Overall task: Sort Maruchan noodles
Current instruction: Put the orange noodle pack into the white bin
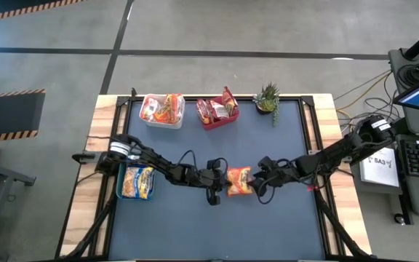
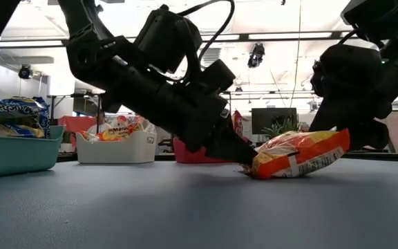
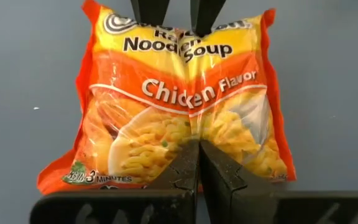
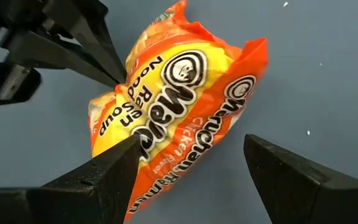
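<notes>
One orange Maruchan chicken packet (image 1: 238,180) lies mid-table between my two grippers. In the low view it is tilted (image 2: 296,153), with its left end on the table and its right end raised. My left gripper (image 1: 214,180) is shut on the packet's left end (image 3: 197,146). My right gripper (image 4: 191,140) is open at the packet's right end. One of its fingers is against the wrapper and the other stands clear. Other packets lie in the three bins. My left gripper pinches the wrapper's left end (image 3: 194,134) between its two shut fingertips. It comes slanting down from the table's left. A crease runs up the wrapper from the tips. That end sits at table level (image 2: 253,168), and the packet rises away from it. My right gripper has one finger (image 4: 114,165) against the packet's long side near its raised end (image 4: 157,140). It comes from the table's right. I cannot tell whether that finger carries the packet. The other finger (image 4: 284,171) touches nothing.
A white bin (image 1: 162,110) with orange packets and a red bin (image 1: 217,113) with red packets stand at the far edge. A potted plant (image 1: 268,98) stands to their right. A teal bin (image 1: 137,182) with yellow-blue packets sits at the left, under my left arm.
</notes>
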Controlling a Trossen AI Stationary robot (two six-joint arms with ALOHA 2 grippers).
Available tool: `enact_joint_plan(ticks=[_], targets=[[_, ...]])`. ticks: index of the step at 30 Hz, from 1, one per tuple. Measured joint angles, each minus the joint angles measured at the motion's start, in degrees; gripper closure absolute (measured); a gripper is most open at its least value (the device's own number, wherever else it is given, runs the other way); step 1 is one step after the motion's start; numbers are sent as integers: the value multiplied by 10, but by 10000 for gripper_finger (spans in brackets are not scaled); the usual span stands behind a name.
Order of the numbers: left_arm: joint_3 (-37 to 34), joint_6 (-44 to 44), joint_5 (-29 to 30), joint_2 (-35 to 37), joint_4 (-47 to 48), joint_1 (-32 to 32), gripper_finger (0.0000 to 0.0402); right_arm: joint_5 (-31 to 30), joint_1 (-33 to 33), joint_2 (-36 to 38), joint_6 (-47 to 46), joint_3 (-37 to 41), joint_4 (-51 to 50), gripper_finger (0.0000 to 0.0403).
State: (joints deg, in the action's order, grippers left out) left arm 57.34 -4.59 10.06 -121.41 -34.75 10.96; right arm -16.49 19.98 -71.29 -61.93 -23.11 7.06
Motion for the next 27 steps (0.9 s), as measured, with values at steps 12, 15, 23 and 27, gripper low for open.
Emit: enact_joint_plan(ticks=[12,15,23,27], targets=[[0,-4,0,-10,3,-1,402,0,-14,0,18,1,64,126],[0,-4,0,-10,5,-1,402,0,-21,0,19,2,66,126],[0,-4,0,-11,12,-1,402,-3,-28,0,9,14,70,126],[0,-4,0,-11,12,-1,402,-8,-28,-1,-12,28,74,126]])
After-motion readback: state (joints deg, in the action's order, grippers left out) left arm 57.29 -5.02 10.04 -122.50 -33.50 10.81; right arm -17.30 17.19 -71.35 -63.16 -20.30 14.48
